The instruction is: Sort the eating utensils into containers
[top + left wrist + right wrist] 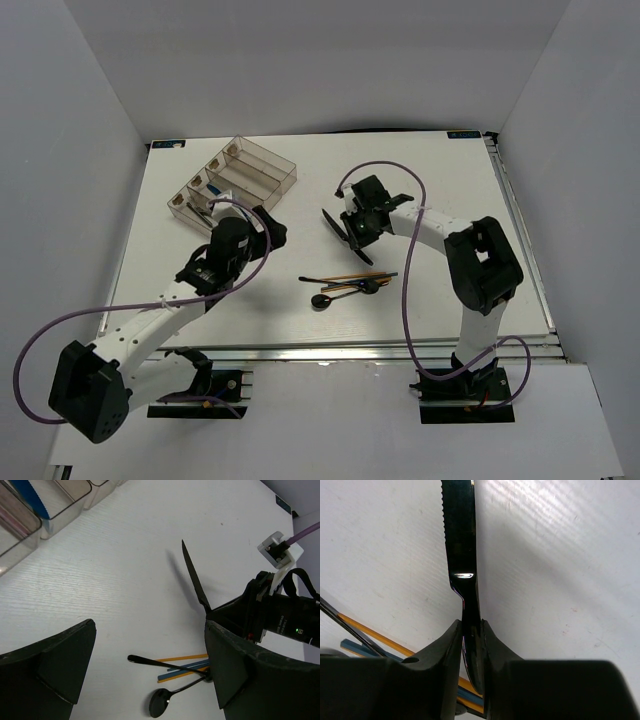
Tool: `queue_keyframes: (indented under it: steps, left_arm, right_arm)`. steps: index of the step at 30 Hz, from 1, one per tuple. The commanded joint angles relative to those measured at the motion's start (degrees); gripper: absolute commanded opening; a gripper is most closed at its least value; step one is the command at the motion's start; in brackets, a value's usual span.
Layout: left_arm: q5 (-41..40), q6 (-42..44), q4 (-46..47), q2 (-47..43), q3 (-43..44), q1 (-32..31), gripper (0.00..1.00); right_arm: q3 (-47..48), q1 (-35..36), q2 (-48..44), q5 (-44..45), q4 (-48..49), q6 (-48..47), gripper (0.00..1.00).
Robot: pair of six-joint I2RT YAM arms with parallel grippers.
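Right gripper (471,630) clamps the handle of a glossy black serrated knife (460,540) over the middle of the tabletop. Left gripper (262,228) hovers with fingers apart and empty near the clear plastic four-compartment tray (288,172) by the far-left corner. Black round-bowled spoons (159,702) and thin orange and blue chopsticks (182,657) lie toward the near edge.

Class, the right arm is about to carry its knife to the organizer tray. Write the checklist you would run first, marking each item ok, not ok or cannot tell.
1. knife clamped in the right gripper: ok.
2. Knife lifted off the table, shadow apart from blade: ok.
3. left gripper open and empty: ok.
4. Route to the tray free: cannot tell; the left gripper sits close beside it.
5. Knife compartment identified: cannot tell; labels too small to read.
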Motion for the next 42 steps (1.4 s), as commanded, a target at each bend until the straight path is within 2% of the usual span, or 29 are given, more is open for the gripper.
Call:
queue_keyframes:
  steps: [1,5,12,20,24,34,35,37,38,40,41,42]
  left_arm:
    - [2.3,-4.5,6.2,0.2,-1.8,0.2,0.98]
    - [4.9,-7.3,15.2,1.5,-4.8,0.2,0.98]
    - [11.7,-12.7,29.3,9.7,-6.1,0.2,0.98]
    - [15.7,-18.8,36.2,18.5,-3.3,0.1,0.98]
    - [19.1,-20.4,40.0,20.2,-1.8,-0.2,0.98]
    - [20.4,-20.2,41.2,20.7,-2.5,-1.2,0.93]
    - [20.7,-20.3,41.0,21.0,-1.9,-1.2,0.86]
    - [21.1,-20.3,41.0,22.3,-1.5,-1.2,0.79]
    - [21.2,-20.3,40.6,22.7,-0.8,-1.2,0.69]
    - [21.5,-20.1,40.6,23.8,-0.1,-1.2,0.57]
    - [21.8,-20.1,40.7,24.2,0.4,-1.2,0.38]
    - [22.2,-20.0,40.6,24.6,1.8,-1.2,0.26]
  right_arm:
    - [4.1,-0.2,-2.4,0.0,0.6,0.2,0.0]
    - [3.9,-0.2,-3.5,-2.7,0.0,0.6,0.0]
    - [-0.3,0.1,-10.9,-10.9,1.6,3.8,0.0]
    - [-2.3,1.8,-16.7,-17.7,3.1,5.4,0.0]
    - [-2.0,2.1,-17.6,-17.6,2.9,5.8,0.0]
    - [-1.6,2.8,-18.7,-19.0,3.7,6.7,0.0]
    - [-1.7,3.2,-19.2,-19.3,4.0,6.7,0.0]
    - [-2.2,3.6,-19.9,-20.9,4.7,6.7,0.0]
    - [-2.3,3.9,-20.4,-21.4,4.6,6.7,0.0]
    - [-2.5,4.2,-20.8,-21.9,4.7,6.6,0.0]
    - [-2.5,4.5,-21.0,-22.2,4.8,6.6,0.0]
    - [-2.8,4.6,-21.0,-22.9,4.9,6.5,0.0]
